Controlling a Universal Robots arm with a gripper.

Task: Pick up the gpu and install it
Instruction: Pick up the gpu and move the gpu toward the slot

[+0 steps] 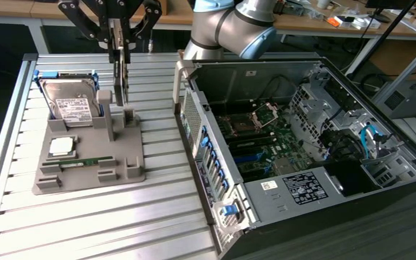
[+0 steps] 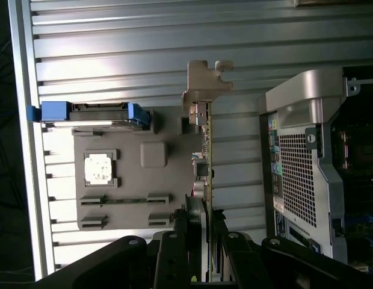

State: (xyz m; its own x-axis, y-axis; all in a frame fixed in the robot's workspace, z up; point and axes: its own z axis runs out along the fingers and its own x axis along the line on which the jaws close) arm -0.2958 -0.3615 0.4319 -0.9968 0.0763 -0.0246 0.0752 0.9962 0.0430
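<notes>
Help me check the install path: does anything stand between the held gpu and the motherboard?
The gripper grips the gpu above the gray holder. The case's rear wall rises between it and the motherboard; above that wall nothing visible blocks.

Table point(image 1: 85, 216): ribbed aluminium slats, brushed, shiny with glare. Parts holder point(image 1: 125, 174): grey plastic, matt, smooth. Hard drive point(image 1: 71, 103): bare metal shell, white paper label point(image 1: 76, 111), blue plastic rails point(image 2: 54, 111). CPU point(image 1: 61, 145): silvery metal lid, dull sheen. gpu point(image 1: 119, 70): greenish board edge, silver metal end bracket point(image 2: 206, 81), satin. Gripper point(image 1: 119, 43): black, matt. Computer case point(image 1: 212, 162): grey sheet metal, perforated rear wall, blue plastic clips point(image 1: 229, 210). Robot arm point(image 1: 229, 27): smooth glossy grey, light blue cap.
</notes>
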